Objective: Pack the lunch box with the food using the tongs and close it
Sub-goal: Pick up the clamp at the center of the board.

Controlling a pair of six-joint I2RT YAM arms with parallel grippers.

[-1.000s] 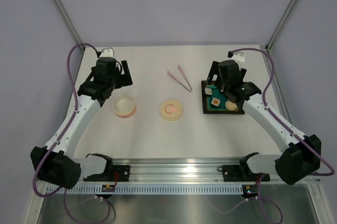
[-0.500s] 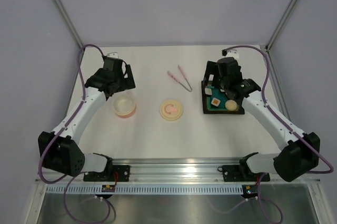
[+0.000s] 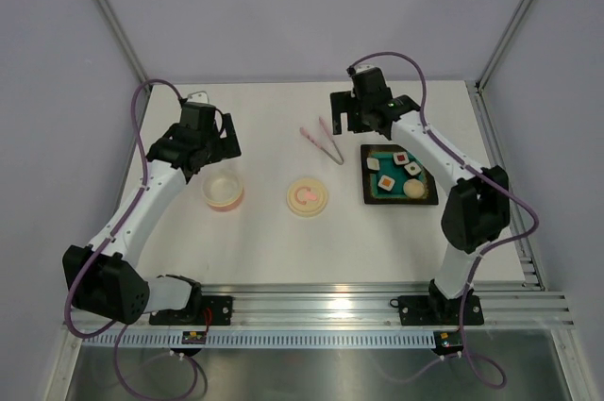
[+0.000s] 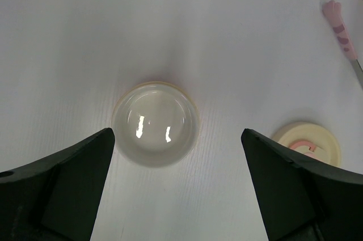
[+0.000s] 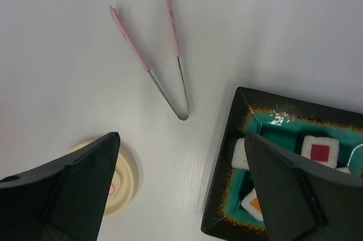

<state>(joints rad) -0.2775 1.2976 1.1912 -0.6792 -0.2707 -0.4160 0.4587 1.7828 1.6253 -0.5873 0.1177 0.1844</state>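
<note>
Landmark: the tray (image 3: 365, 179). My right hand (image 5: 181, 138), spread wide and empty, hovers over its far-left corner, so this arm is the nearer one. The lunch box (image 3: 224, 192) sits well left of the tray. The tongs (image 5: 174, 42) lie just left, joint toward the tray, arms fanning away.

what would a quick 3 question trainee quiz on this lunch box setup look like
1. Fill in: the food lies on the ____.
2. True or false: the tongs lie flat, ungripped.
3. The lunch box is: A closed, B open and empty, C open and full.

Key: 1 tray; 2 true; 3 B.
</note>
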